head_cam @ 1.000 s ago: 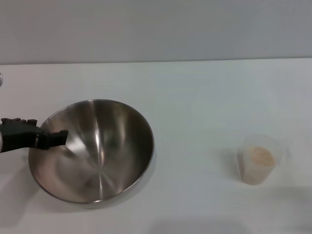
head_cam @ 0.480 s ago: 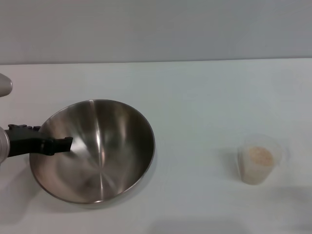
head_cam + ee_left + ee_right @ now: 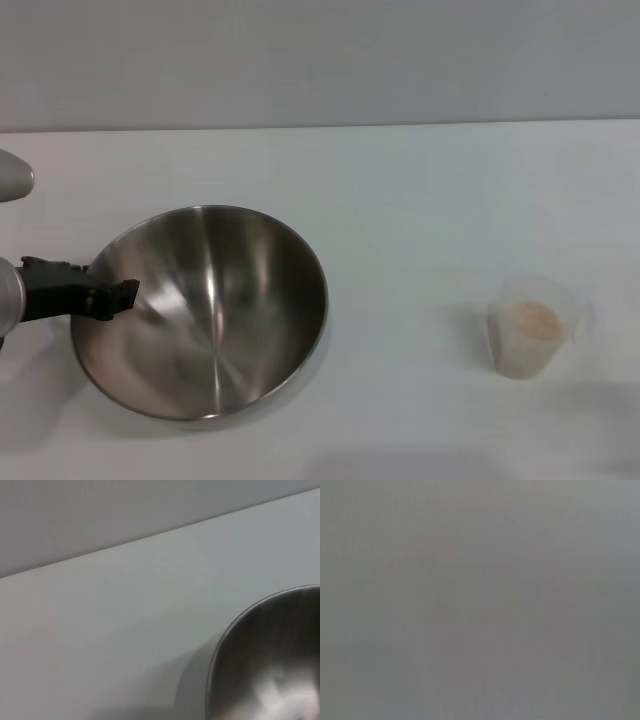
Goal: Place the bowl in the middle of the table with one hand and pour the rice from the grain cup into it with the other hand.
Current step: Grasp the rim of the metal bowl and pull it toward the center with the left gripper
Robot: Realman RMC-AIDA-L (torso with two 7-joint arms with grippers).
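The head view is showing the whole white worktop (image 3: 420, 200): the steel bowl (image 3: 205, 310) and, well apart to its right, the grain cup (image 3: 533, 327) standing upright with rice (image 3: 533, 318) inside. The left gripper (image 3: 110, 295) is reaching in level from the bowl's left, starting to close at its rim. The left wrist view is showing only the bowl's rim (image 3: 220, 650) and bare worktop. The right wrist view is showing plain grey.

You have one bowl (image 3: 210, 320) on the bench (image 3: 420, 190), a single stainless-steel one. You have one grain cup (image 3: 533, 328), and inside it one pale heap of rice (image 3: 533, 319). You can count one hand (image 3: 110, 296), the left, at the bowl's rim. That makes two containers in all, on the one bench.
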